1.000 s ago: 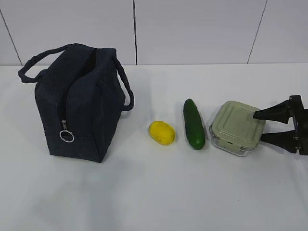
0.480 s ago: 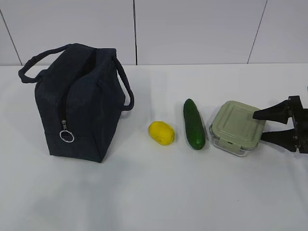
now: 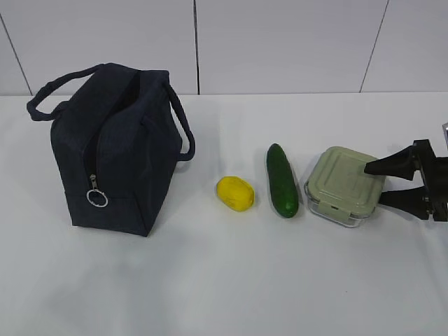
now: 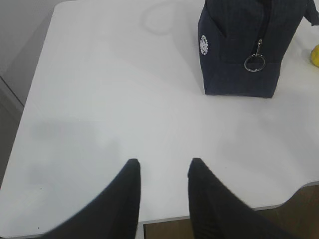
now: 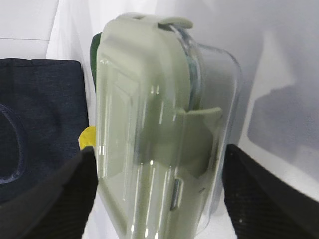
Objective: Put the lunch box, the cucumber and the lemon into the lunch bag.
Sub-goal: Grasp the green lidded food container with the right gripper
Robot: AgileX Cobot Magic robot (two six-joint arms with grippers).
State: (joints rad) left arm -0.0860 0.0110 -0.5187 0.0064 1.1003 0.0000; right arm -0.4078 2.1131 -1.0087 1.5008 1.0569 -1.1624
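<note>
Jaws first, from my left: the left gripper (image 4: 162,172) hangs over bare counter (image 4: 99,114) with its jaws partly apart and nothing between them, well short of the lunch bag (image 3: 115,150). That bag stands upright at the left of the counter, its top looking unzipped, though I cannot see inside. Moving rightward, the lemon (image 3: 234,192) lies just beside the cucumber (image 3: 282,180), and the lunch box (image 3: 344,185) sits close beyond that. At the far right, the right gripper (image 3: 376,185) has its jaws spread wide, straddling the box's near end, one above the lid and one below. From the wrist view I judge there are gaps on both sides, so nothing is pinched yet. To grip well, I would advance until the glass walls sit deep between the jaws, close squarely on the sides rather than the clip tab, and lift level.
</note>
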